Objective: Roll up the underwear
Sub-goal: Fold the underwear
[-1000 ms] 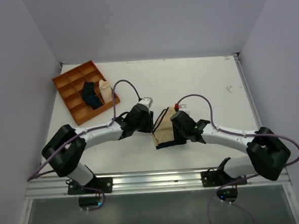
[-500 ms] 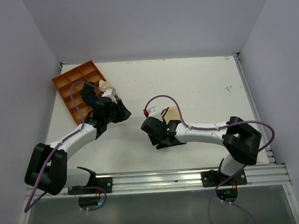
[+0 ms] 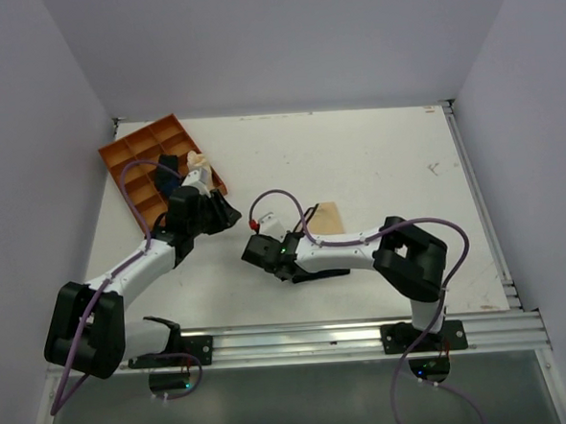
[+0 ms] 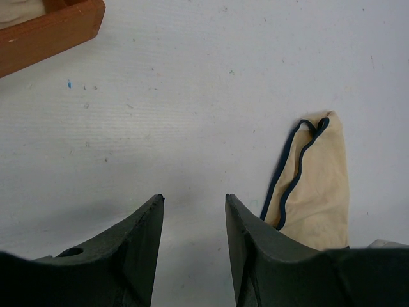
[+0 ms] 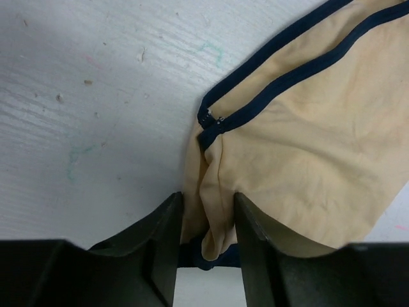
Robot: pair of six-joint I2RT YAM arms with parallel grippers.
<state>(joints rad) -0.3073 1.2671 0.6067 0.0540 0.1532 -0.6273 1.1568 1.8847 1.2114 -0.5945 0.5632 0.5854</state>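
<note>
in the left wrist view, your left hand [image 4: 193,208] is spread, with only bare tabletop [image 4: 192,96] between its fingers; it holds nothing. the underwear [image 4: 316,185] lies to its right as a narrow tan strip, flat on the tabletop. a thin dark band runs double along its left edge and ends in a small loop at the far tip. a corner of the orange tray [image 4: 57,29] shows at upper left, well apart from the cloth.

in the right wrist view, your right hand [image 5: 204,211] is closing on a bunched fold at one end of the underwear, and the cloth fills the gap between its fingers. beyond the fingers the fabric spreads out soft and lightly creased, the two dark bands running away side by side.

from above, the underwear sits near the middle of the tabletop, mostly hidden under your right forearm. your left hand hovers just beside the tray, where a dark blue roll [image 3: 169,173] and a pale roll [image 3: 197,163] sit.

i judge the cloth narrowed lengthwise but not yet rolled. the whole roll, from the bunched end to the looped tip, is left.
</note>
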